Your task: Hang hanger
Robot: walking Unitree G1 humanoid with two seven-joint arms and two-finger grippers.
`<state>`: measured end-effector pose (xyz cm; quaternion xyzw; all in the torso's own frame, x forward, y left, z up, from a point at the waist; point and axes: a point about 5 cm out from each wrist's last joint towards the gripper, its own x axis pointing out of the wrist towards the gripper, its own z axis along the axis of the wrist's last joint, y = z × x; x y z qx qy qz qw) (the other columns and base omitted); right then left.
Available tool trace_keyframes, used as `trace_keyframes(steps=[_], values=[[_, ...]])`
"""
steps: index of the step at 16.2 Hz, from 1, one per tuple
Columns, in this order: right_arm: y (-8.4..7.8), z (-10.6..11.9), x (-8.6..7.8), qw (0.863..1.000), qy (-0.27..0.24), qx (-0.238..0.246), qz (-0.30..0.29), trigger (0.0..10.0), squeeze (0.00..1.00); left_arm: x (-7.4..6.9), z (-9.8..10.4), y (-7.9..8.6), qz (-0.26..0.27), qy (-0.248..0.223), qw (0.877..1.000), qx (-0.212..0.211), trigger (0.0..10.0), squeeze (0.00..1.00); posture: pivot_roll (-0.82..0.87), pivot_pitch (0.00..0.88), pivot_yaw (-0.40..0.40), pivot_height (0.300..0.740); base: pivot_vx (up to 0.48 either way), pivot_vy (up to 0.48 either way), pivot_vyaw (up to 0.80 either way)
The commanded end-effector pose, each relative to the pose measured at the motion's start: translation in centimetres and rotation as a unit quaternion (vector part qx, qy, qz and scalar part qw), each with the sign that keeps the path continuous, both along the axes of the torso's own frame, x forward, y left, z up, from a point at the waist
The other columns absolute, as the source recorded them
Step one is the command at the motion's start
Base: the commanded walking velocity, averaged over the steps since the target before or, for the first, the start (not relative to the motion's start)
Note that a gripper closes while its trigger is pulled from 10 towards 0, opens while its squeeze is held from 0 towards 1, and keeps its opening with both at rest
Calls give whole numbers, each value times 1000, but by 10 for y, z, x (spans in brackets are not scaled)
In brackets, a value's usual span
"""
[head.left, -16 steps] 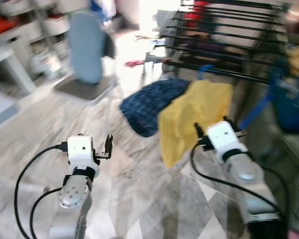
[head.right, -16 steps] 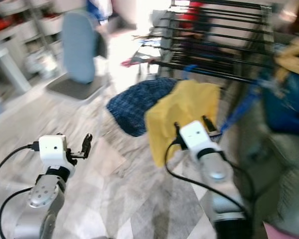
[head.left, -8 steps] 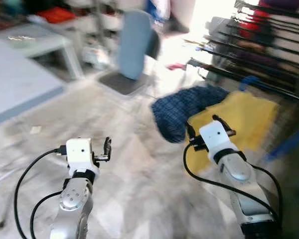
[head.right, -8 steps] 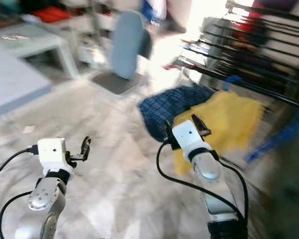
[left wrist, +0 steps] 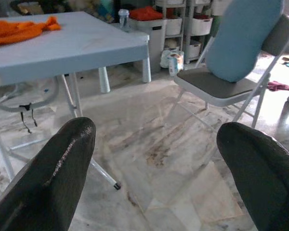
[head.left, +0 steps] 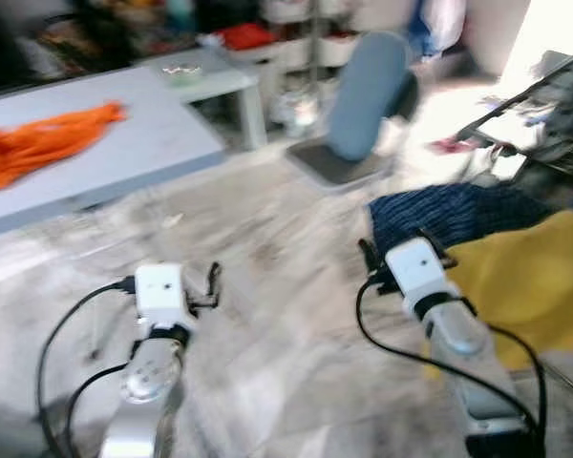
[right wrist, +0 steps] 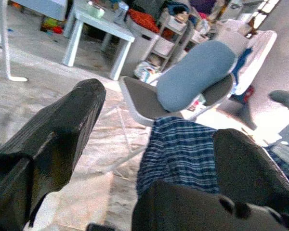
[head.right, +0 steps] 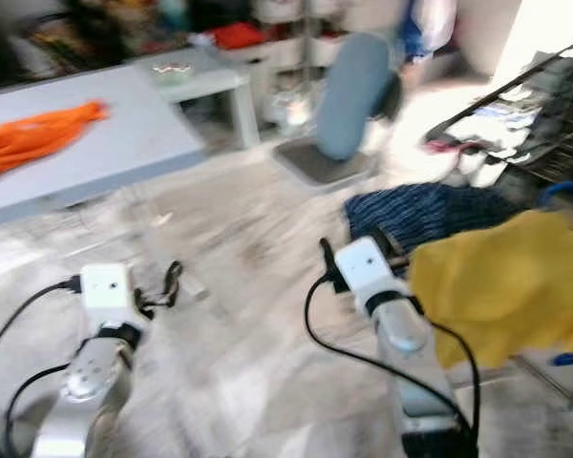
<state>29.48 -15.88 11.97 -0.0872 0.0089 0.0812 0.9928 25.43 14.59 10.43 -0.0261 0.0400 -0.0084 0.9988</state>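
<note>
Both arms are out in front over the stone floor (head.left: 267,239), and the head views are smeared, so I'd say the robot is on the move, not handling anything. The left gripper (left wrist: 156,159) has its 2 fingers spread wide with nothing between them; beyond it are the grey table (left wrist: 86,45) with an orange cloth (head.left: 38,148) on top and a blue folding chair (left wrist: 241,43).

The right gripper (right wrist: 154,159) is also spread, with a dark shape low between the fingers that I can't identify. The checked blue cloth (right wrist: 180,154) lies past it, the yellow cloth (head.right: 501,281) beside that arm, and the drying rack (head.right: 554,105) off to the right.

A hanger? I can't make one out anywhere. My guess: this is the searching step. Next it needs to steady up, find the hanger, then close in for a grasp.
</note>
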Motion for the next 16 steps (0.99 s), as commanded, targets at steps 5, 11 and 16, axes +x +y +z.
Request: trace_keyframes(steps=[5, 11, 16], values=[[1, 9, 2, 1000, -10, 20, 4, 10000, 0, 2, 6, 6, 6, -10, 1000, 2, 10000, 0, -40, 0, 2, 740, 0, 0, 800], [-4, 11, 6, 999, -10, 49, -16, 10000, 0, 8, 8, 1, 0, -8, 1000, -5, 10000, 0, -57, 0, 11, 740, 0, 232, 267], [-8, 6, -1, 998, -3, 53, -24, 10000, 0, 7, 5, 0, -9, 3, 1000, -6, 10000, 0, -54, 0, 14, 740, 0, 448, 0]])
